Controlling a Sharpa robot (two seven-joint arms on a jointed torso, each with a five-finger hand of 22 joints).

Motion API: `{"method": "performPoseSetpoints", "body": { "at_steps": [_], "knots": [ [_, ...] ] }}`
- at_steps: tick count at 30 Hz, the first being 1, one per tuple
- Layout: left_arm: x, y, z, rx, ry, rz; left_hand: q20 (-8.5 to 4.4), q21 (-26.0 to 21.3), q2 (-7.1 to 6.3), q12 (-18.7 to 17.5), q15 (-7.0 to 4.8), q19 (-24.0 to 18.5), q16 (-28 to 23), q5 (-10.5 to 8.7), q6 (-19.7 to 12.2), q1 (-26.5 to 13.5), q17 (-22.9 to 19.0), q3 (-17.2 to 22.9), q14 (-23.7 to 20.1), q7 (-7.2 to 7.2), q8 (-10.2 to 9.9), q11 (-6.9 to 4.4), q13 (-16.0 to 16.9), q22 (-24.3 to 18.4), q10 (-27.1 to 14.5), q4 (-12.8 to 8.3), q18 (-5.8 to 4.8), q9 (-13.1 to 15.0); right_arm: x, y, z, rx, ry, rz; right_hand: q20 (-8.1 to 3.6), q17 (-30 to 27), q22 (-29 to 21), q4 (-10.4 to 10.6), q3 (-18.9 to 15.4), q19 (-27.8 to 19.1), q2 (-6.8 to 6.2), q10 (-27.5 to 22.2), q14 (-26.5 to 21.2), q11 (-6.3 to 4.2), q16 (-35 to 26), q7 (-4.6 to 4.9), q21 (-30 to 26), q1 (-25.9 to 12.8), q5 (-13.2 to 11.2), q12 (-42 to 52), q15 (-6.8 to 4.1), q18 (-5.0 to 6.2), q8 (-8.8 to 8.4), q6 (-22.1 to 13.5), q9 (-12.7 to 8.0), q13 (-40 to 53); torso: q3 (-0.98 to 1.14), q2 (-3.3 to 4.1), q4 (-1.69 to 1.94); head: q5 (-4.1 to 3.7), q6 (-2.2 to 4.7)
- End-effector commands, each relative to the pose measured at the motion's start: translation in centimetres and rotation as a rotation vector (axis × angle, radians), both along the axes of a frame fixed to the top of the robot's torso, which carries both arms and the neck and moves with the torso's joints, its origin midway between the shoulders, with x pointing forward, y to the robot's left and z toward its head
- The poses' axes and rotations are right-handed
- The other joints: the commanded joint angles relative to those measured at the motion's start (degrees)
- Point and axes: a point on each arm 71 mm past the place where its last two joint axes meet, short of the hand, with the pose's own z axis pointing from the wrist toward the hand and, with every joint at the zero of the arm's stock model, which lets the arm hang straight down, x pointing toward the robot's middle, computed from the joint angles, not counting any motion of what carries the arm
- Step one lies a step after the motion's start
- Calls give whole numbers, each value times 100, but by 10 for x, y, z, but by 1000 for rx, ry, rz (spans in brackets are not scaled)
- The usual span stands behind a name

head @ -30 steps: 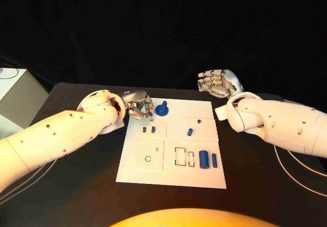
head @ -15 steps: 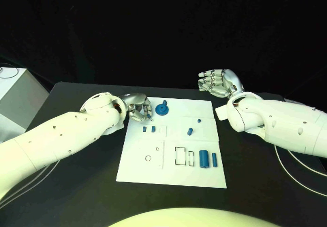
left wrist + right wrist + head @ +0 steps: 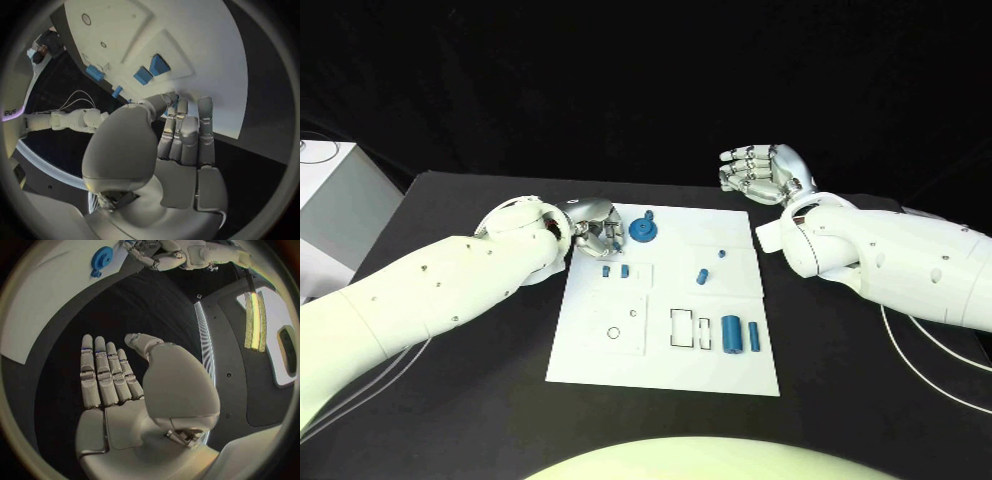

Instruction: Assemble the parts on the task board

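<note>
The left robot hand is hovering at the far left corner of the task board, its fingers curled together with a small blue peg pinched between them. The right robot hand is hanging spread and empty above the bench, beyond the board's far right corner. A round blue part is lying just beside the left fingers; smaller blue parts are lying scattered across the board.
</note>
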Motion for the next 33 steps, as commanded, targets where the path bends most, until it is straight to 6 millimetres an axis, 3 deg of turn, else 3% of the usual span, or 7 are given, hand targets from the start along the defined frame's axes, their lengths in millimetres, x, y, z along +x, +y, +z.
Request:
{"method": "performPoseSetpoints", "body": {
  "at_steps": [1, 33],
  "knots": [
    [-1, -3, -1, 11, 8, -13, 10, 4, -10, -39, 23, -48, 22, 3, 51, -43, -9, -38, -31, 6, 9, 15, -6, -5, 38, 11, -43, 84, 0, 2, 0, -2, -5, 20, 19, -5, -5, -8, 17, 29, -25, 44, 38, 8, -13, 269, 15, -50, 2, -33, 16, 23, -33, 48, -9, -7, -1, -3, 3, -6, -11],
    [-4, 0, 3, 17, -7, -7, 6, -10, 10, -62, 14, -54, 17, 9, 65, -15, -42, -54, -53, -4, -7, 4, 0, -15, 63, 1, -40, 102, -1, 1, 0, -3, -6, 18, 19, -14, -18, -19, 26, 32, -23, 49, 42, 6, -16, 266, 16, -57, 0, -39, 15, 23, -35, 59, -13, -7, -5, -10, 3, -24, -59]
  ]
}}
